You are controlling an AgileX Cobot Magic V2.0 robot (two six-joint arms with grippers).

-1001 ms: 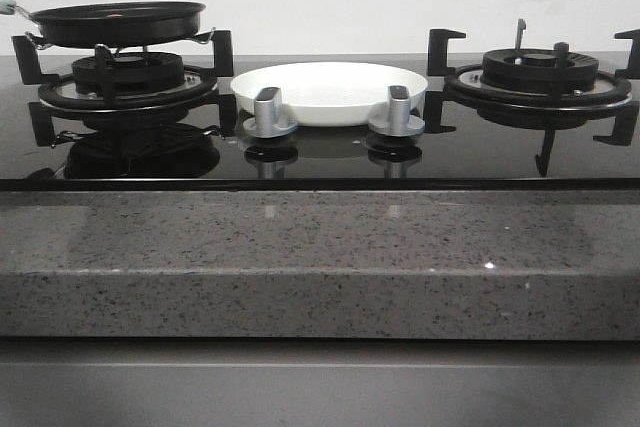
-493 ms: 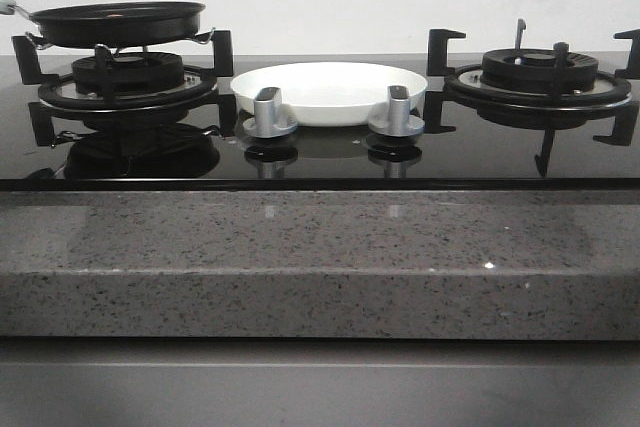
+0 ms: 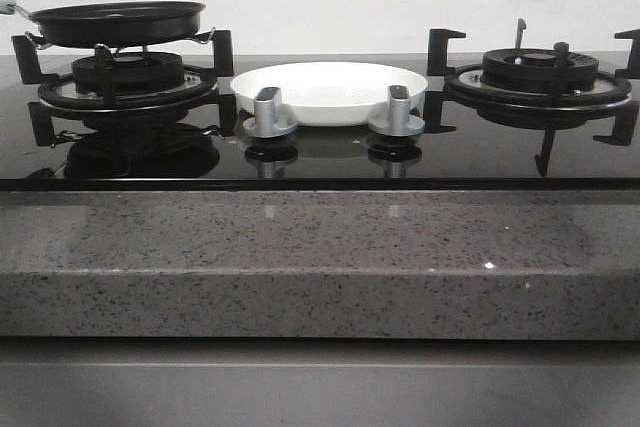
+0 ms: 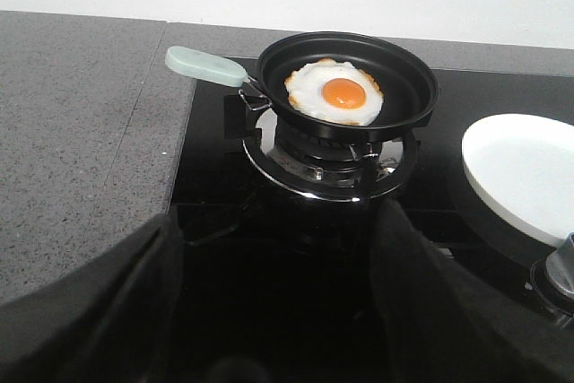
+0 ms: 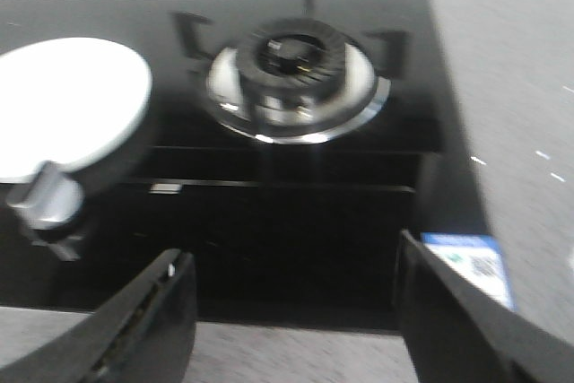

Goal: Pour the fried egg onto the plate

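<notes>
Fried egg [image 4: 334,92] yolk-up in pan [image 4: 404,78]; plate [image 3: 330,87] bare.

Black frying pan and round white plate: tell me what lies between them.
Only bare glossy black cooktop glass separates the black frying pan, on its left burner grate, from the round white plate; the left wrist view shows it.

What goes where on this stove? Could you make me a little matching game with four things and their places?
Things:
1. flat white fried egg with orange yolk
2. round black frying pan
3. wide shallow white plate
4. two silver metal knobs

Places:
A. between the two burners
B. on the left burner
C. just in front of the plate
D. inside the pan

Pairs: 1-D, 2-B, 3-A, 4-C
</notes>
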